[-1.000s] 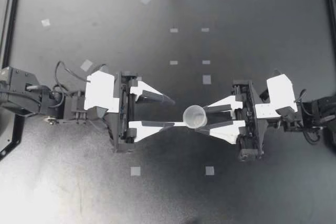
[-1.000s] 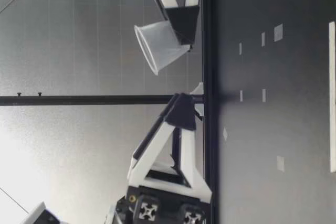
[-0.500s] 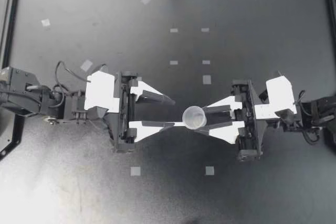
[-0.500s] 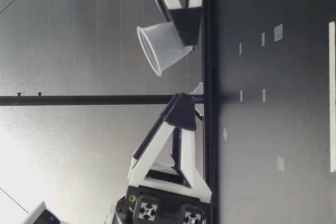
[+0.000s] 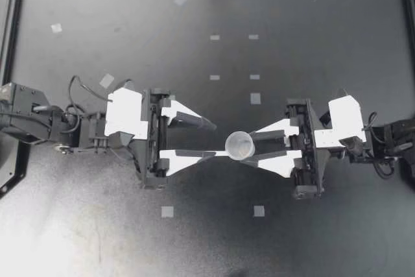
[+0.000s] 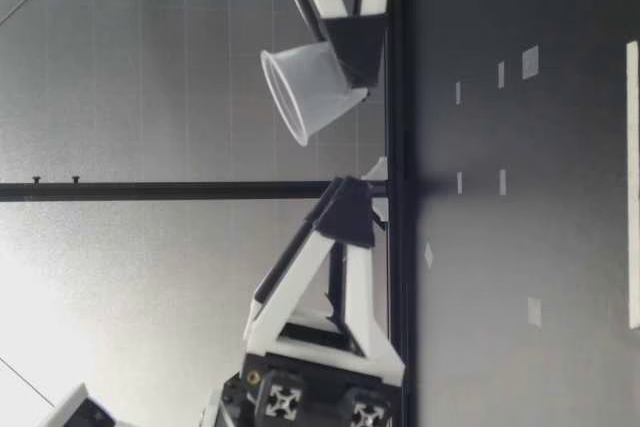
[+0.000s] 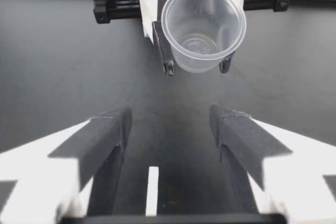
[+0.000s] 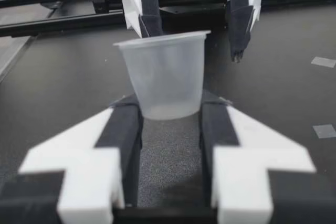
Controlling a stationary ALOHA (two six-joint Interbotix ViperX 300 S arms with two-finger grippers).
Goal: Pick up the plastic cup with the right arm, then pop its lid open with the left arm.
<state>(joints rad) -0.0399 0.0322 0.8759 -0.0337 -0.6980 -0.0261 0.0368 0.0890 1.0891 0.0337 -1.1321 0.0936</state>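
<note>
A clear plastic cup (image 5: 239, 145) hangs above the black table near its middle, with my right gripper (image 5: 251, 147) shut on its lower part. Opposite it, my left gripper (image 5: 213, 139) stands open and empty, one fingertip close beside the cup's rim. In the low view the cup (image 6: 310, 92) is off the table and tilted, its mouth leaning toward my left gripper (image 6: 345, 209). The left wrist view looks into the cup (image 7: 203, 27) just ahead of the open fingers (image 7: 113, 129). In the right wrist view the cup (image 8: 165, 74) sits between both pads (image 8: 126, 124).
Small pale tape squares (image 5: 255, 98) dot the black table (image 5: 311, 24), two more near the front (image 5: 167, 211). A black frame rail (image 5: 9, 30) runs along the table's edges.
My right arm has stayed still with the cup. The left arm has not moved.
</note>
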